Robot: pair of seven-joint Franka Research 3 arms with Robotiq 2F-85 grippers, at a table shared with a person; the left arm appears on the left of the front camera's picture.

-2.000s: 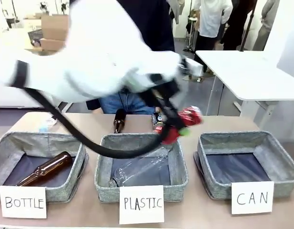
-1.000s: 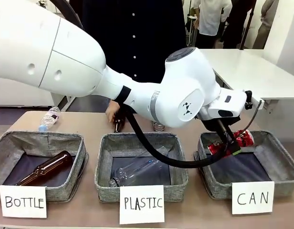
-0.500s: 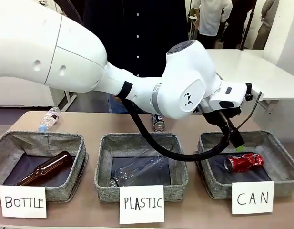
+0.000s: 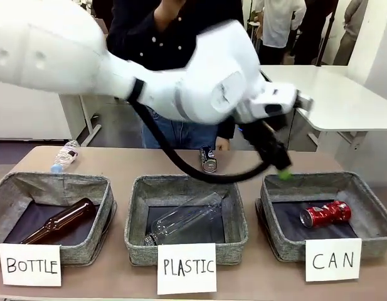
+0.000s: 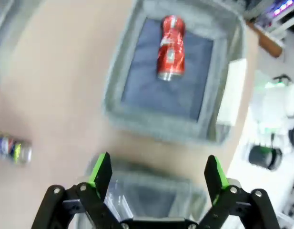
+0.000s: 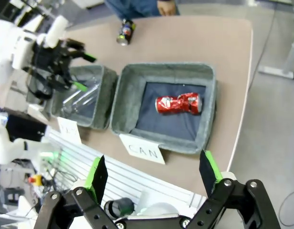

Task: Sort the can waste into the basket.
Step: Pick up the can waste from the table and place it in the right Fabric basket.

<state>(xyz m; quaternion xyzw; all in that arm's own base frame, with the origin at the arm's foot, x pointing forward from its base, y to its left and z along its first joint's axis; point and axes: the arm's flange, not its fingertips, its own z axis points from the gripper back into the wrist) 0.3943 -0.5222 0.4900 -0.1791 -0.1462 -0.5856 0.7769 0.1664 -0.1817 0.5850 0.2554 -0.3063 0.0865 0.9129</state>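
**A:** From the front, where do we find the cans?

**B:** We see the red can [image 4: 325,214] lying on its side on the dark lining of the CAN basket [image 4: 287,246], at the right end of the row. The dark can [image 4: 208,158] lies on the table [image 4: 118,164] behind the PLASTIC basket [image 4: 135,241], just in front of a person's hand [image 4: 222,143].

**A:** And the left gripper [image 4: 280,168]?

**B:** It hangs raised above the baskets, its green tip near the CAN basket's far left corner and clear of the red can. It is too blurred here for us to judge the jaws.

**A:** Then the left wrist view?

**B:** There we see its green-padded fingers [image 5: 101,169] spread wide with nothing between them. Beyond them the red can lies inside the CAN basket. The dark can shows blurred at the picture's left edge, on the bare table outside every basket.

**A:** And the right wrist view?

**B:** We see the right gripper [image 6: 154,174] parted wide and empty, high over the robot's side of the table. Below it the dented red can rests mid-basket above the CAN sign [image 6: 142,149]. The dark can lies well apart, near the person's hand.
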